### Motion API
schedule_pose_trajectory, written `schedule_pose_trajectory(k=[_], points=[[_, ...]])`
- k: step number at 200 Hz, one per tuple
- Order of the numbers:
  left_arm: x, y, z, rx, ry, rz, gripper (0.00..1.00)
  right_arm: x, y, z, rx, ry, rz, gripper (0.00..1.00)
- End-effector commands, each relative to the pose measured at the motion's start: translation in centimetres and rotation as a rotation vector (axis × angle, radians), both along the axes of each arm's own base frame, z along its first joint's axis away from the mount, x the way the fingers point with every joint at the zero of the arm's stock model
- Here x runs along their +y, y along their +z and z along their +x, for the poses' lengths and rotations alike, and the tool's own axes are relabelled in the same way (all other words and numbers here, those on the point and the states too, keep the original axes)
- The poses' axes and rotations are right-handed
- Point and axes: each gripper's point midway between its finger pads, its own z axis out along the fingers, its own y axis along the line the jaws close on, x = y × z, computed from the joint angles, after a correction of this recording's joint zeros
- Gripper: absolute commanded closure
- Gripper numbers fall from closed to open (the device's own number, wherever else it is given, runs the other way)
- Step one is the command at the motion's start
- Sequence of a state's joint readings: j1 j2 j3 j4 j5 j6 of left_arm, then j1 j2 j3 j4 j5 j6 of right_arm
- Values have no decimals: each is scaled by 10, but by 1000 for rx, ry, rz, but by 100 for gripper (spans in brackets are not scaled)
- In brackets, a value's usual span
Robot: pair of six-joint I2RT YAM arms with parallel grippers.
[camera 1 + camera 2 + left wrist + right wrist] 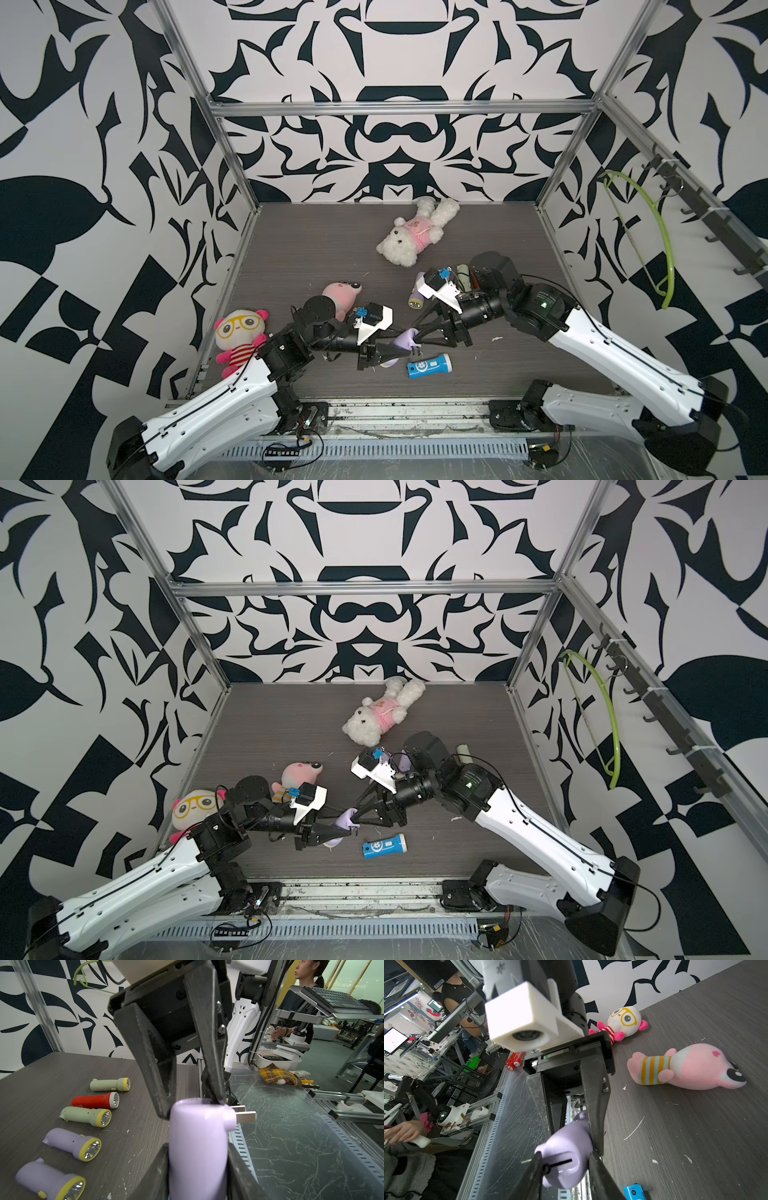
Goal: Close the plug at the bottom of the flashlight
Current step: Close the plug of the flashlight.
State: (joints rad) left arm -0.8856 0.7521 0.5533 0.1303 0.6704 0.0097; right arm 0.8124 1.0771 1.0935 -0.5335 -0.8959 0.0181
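Note:
A lilac flashlight (405, 336) (345, 817) hangs just above the table near its front edge. My left gripper (197, 1147) (412, 352) is shut on its barrel (197, 1167). The flashlight's bottom end points at my right gripper (565, 1154) (415, 337), whose jaws press on both sides of that end (566, 1167). The plug's two metal prongs (246, 1115) stick out sideways from the bottom end. In the right wrist view only a short stub of prong (526, 1161) shows beside one finger. The flashlight's head is mostly hidden under my left gripper.
A blue flashlight (428, 365) (633, 1191) lies just in front of the grippers. Several more flashlights (91, 1113) lie in a row under my right arm. A white bear (411, 237), a pink plush (340, 293) and a doll with glasses (239, 332) lie on the table.

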Motion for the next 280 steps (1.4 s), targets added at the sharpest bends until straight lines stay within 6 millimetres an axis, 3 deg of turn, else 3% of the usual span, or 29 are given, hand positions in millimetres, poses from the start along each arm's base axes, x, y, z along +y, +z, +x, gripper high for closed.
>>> schedule_pose_trajectory(k=[1, 97, 146, 168, 187, 199, 222, 257, 280], points=[[0, 42, 6, -96, 31, -110, 99, 0, -8, -5, -4, 14, -19, 62], [-3, 50, 1, -90, -14, -122, 99, 9, -17, 3, -10, 19, -26, 88], [-3, 51, -1, -88, -31, -114, 99, 13, -20, 9, -15, 13, -36, 91], [-3, 51, -3, -86, -37, -113, 99, 12, -23, 28, -33, -68, -56, 95], [-4, 48, -1, -78, -31, -102, 99, 5, -25, 63, -54, -233, -90, 100], [-6, 44, 8, -51, 15, -74, 99, -5, -29, 90, -83, -385, -140, 100], [-12, 31, 54, 98, 254, 19, 97, -33, -45, 130, -153, -648, -272, 95], [-16, 6, 103, 239, 498, 165, 92, -88, -73, 163, -195, -986, -476, 94], [-10, -13, 132, 287, 668, 247, 93, -121, -90, 168, -203, -1131, -601, 92]])
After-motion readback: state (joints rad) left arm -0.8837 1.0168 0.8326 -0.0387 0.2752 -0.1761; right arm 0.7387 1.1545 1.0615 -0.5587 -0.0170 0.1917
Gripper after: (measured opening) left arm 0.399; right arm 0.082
